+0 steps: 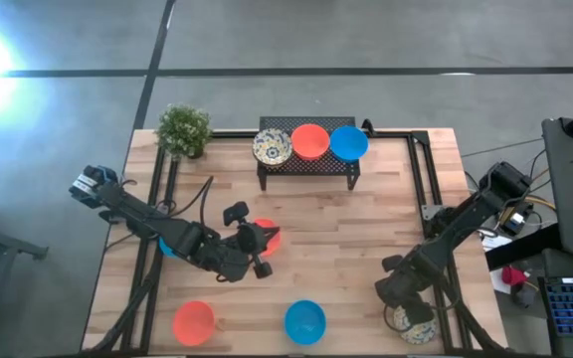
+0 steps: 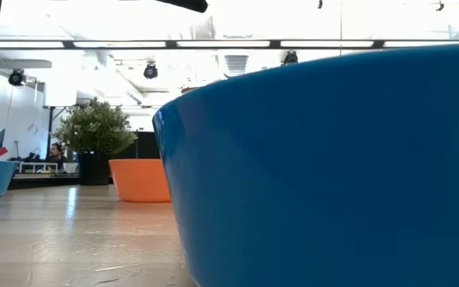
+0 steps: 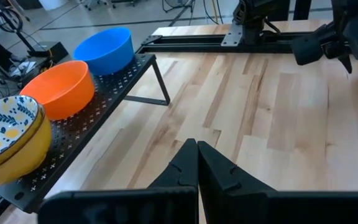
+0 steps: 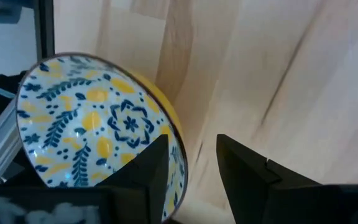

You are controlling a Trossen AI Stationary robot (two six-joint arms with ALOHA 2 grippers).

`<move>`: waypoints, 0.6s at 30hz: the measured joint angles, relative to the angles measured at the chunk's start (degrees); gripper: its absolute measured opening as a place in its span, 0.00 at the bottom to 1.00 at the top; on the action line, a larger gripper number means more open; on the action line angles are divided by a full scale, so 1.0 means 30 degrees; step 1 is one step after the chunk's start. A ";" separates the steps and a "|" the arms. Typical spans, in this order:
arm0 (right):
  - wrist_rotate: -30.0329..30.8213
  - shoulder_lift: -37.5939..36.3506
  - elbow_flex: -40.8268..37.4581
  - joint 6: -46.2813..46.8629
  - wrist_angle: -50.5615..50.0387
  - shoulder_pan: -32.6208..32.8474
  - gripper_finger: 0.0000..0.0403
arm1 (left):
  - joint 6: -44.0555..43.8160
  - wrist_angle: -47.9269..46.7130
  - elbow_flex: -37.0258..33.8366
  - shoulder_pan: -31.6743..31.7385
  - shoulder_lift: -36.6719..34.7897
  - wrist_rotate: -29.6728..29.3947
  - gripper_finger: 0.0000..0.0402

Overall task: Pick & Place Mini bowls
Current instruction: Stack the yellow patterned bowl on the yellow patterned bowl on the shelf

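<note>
On the black rack (image 1: 307,164) at the far edge stand four mini bowls: two patterned ones stacked, an orange one (image 1: 309,141) and a blue one (image 1: 348,142). More rest on the wood: an orange bowl (image 1: 194,321), a blue bowl (image 1: 304,320), an orange bowl (image 1: 270,235) partly under my left gripper (image 1: 264,249), and a blue one (image 1: 170,245) under the left arm. That gripper is shut and empty (image 3: 197,152). My right gripper (image 4: 191,152) is open, pointing down over the patterned bowl (image 4: 92,124) at the near right corner; one finger stands inside its rim, one outside.
A potted plant (image 1: 183,130) stands at the far left corner. Black frame rails (image 1: 421,169) run along the table's right side, next to the patterned bowl. In the low view the near blue bowl (image 2: 333,167) fills most of the picture. Bare wood lies between the rack and the near bowls.
</note>
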 joint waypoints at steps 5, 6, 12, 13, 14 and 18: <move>-0.0001 0.0036 -0.0712 0.0036 0.1172 0.0029 0.33 | -0.0007 0.0000 0.0000 0.0007 0.0000 0.0072 0.00; 0.0000 0.0036 -0.0784 0.0036 0.1276 0.0029 0.32 | -0.0007 0.0000 0.0000 0.0015 0.0000 0.0079 0.00; 0.0000 0.0036 -0.0804 0.0036 0.1502 0.0029 0.29 | -0.0007 0.0000 0.0000 0.0015 0.0000 0.0094 0.00; 0.0000 0.0036 -0.0804 0.0036 0.1542 0.0029 0.29 | 0.0000 0.0000 0.0000 0.0015 0.0000 0.0094 0.00; 0.0000 0.0036 -0.0804 0.0036 0.1586 0.0029 0.28 | -0.0003 0.0000 0.0000 0.0015 0.0000 0.0094 0.00; -0.0019 0.0036 -0.0812 0.0025 0.1836 0.0029 0.23 | -0.0005 0.0000 0.0000 0.0015 0.0000 0.0094 0.00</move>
